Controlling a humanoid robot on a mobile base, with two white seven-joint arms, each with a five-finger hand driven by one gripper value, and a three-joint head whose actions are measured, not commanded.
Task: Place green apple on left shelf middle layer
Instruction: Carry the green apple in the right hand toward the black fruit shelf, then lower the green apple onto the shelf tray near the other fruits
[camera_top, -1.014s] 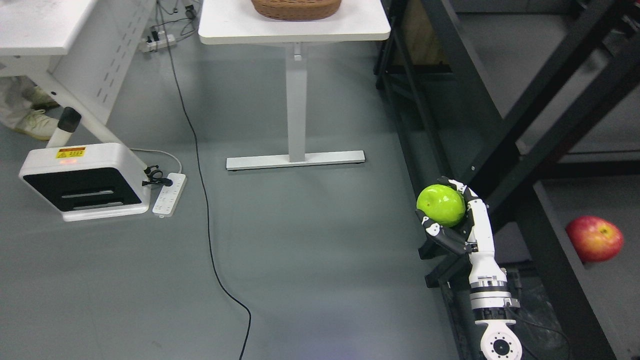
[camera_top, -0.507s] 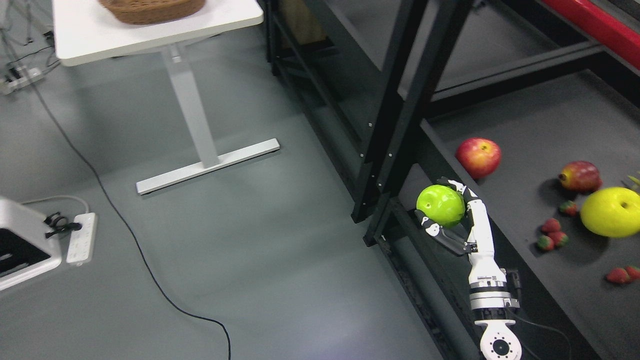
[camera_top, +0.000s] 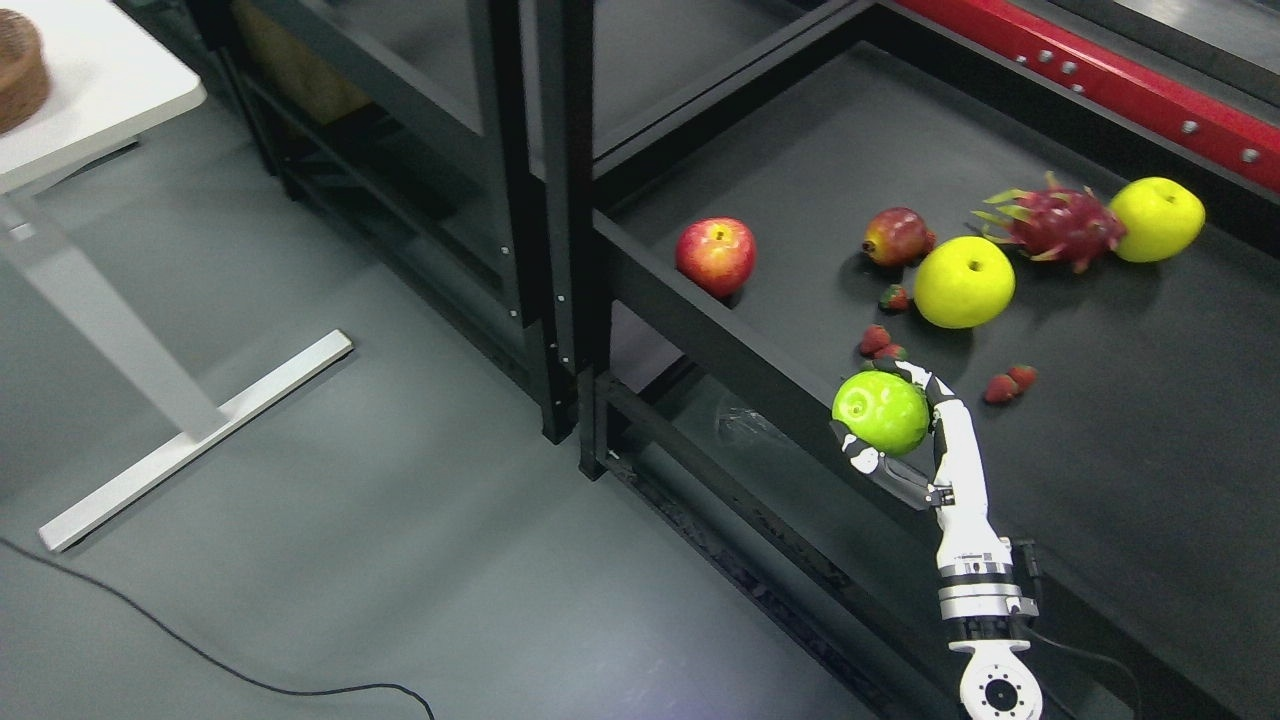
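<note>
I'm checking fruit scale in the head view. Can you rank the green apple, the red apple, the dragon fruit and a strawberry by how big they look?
1. dragon fruit, with its spikes
2. green apple, though it is nearer the camera, held in the right hand
3. red apple
4. strawberry

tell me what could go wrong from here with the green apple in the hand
1. The green apple is round and sits in the right hand with only fingertips wrapped around it; it might slip and drop to the floor.
2. The shelf rail lies close beside the hand, so a low approach could knock the apple against it.
3. Strawberries lie just past the apple; setting it down there could crush or scatter them.
</note>
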